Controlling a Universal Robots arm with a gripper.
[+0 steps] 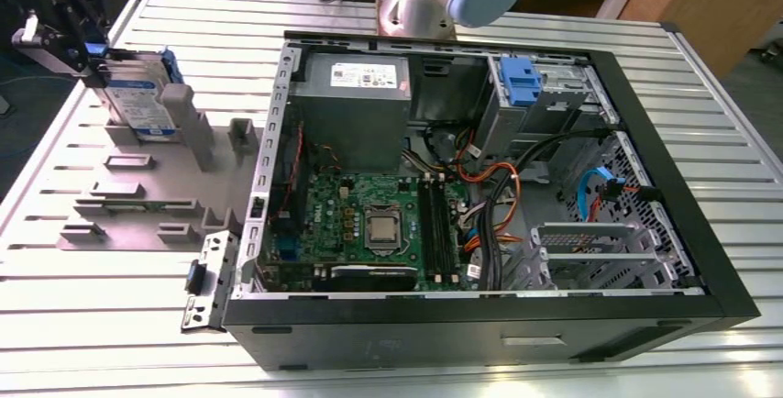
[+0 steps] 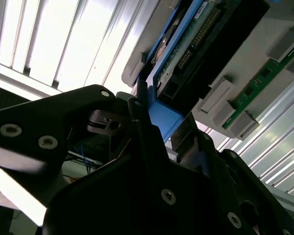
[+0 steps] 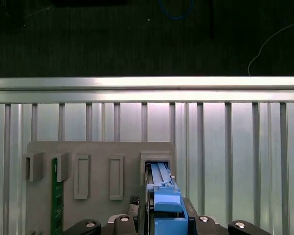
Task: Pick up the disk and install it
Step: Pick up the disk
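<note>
Two fingers (image 2: 139,122) straddle disk (image 1: 137,100) top edge, upright in gray holder (image 1: 141,198).

Blue-framed disk (image 1: 132,103) upright, seemingly seated in grey holder (image 1: 135,198).

The ribbed metal desk (image 1: 110,325) carries a grey slotted holder plate (image 1: 135,205) toward the exterior view's left, and an open black computer case (image 1: 428,329) just beside it on the right.

Lower edge of the disk (image 1: 128,95) out of sight inside grey holder (image 1: 135,205)
</note>
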